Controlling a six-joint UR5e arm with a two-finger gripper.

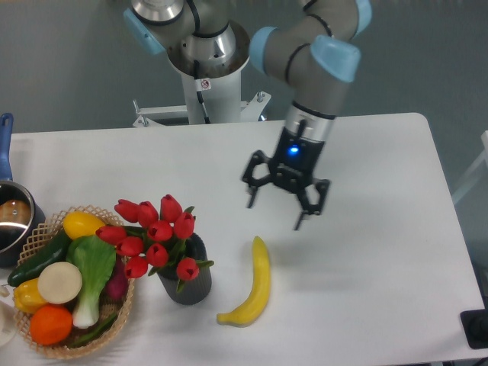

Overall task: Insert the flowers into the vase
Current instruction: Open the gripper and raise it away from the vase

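Note:
The flowers (155, 233), a bunch of red tulips with green stems, stand in the vase (187, 282), a short dark cylinder left of the table's middle. The blooms lean left over the basket's edge and hide most of the vase's mouth. My gripper (274, 214) hangs open above the table, well to the right of the flowers and higher, with nothing between its fingers. It touches neither flowers nor vase.
A yellow banana (252, 286) lies just right of the vase. A wicker basket (43, 229) of vegetables and fruit sits at the left, touching the flowers. A metal pot (11, 217) with a blue handle is at the left edge.

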